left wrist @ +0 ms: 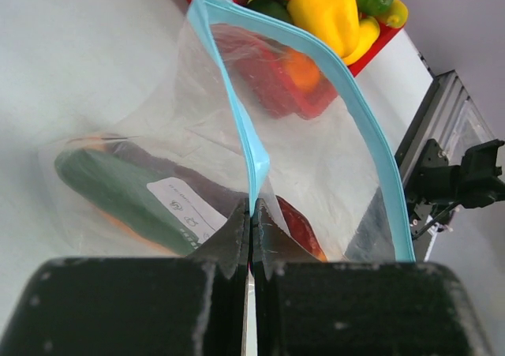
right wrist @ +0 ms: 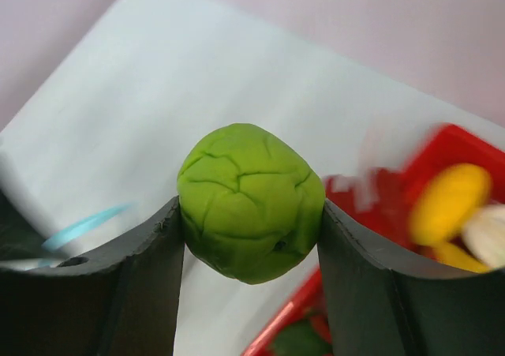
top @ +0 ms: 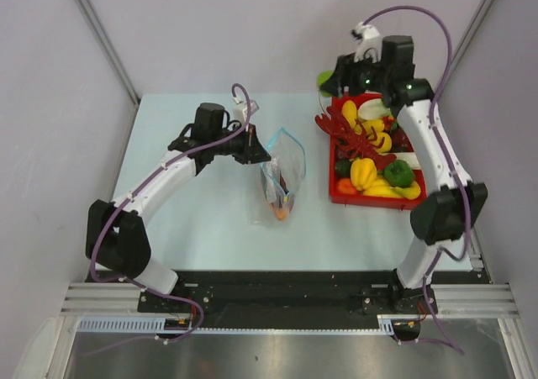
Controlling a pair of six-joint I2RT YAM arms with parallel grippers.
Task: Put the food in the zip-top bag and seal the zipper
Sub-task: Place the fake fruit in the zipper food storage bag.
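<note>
1. The table [top: 185, 219] has a pale, light blue-white top, matte and plain, set between grey walls on its left, far and right sides.
2. A clear plastic bag [top: 282, 173] sits about mid-table. Its near end rests flat on the surface and its mouth end is raised toward the far edge.
3. A red rectangular tray [top: 370, 201] lies flat along the right edge, in the far half, a small gap away from the bag.

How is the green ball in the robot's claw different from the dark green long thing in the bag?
The green round fruit is light green; the cucumber is dark green. The fruit is round and wrinkly; the cucumber is long. The fruit is pinched in the right gripper, up off the table; the cucumber lies inside the zip-top bag. Both are green toy food.
</note>
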